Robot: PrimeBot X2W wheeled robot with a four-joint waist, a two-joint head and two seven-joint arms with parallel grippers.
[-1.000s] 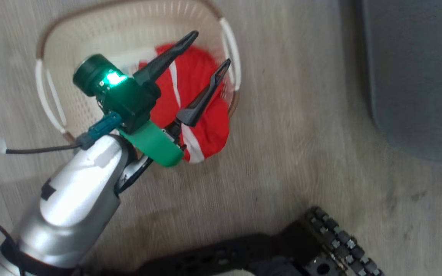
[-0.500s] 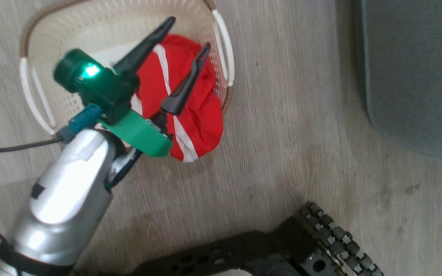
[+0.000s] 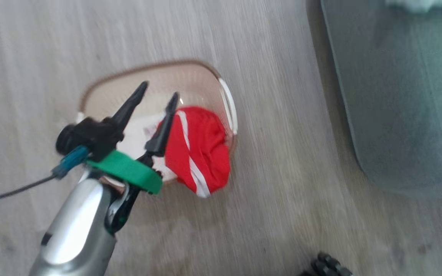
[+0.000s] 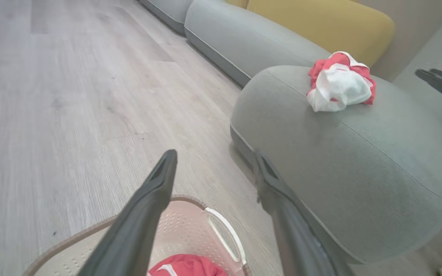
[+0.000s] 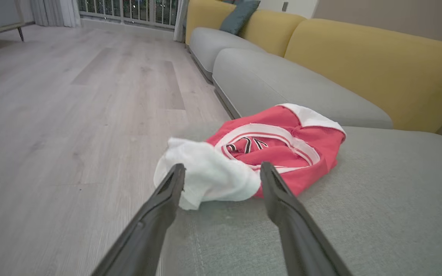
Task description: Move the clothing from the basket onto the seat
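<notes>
The left gripper (image 3: 159, 89) hangs over the basket (image 3: 198, 82), which sits on the pale wood floor (image 3: 282, 57). Its two dark fingers are spread wide apart and hold nothing. Some red clothing (image 3: 198, 149) with white stripes lies bunched up at the right end of the basket, and part of it hangs out over the rim. The big grey-green seat (image 5: 378, 199) stands to the right of the basket, with some floor between them. On top of the seat, near its edge, lies the crumpled clothing (image 5: 278, 153), red with a white part and a round white ring on it. The right gripper (image 5: 221, 166) is low over the seat and points at this heap. Its fingers are wide apart too, and nothing is between them. Behind the seat runs a long sofa (image 5: 359, 57) with grey cushions and a yellow back.
</notes>
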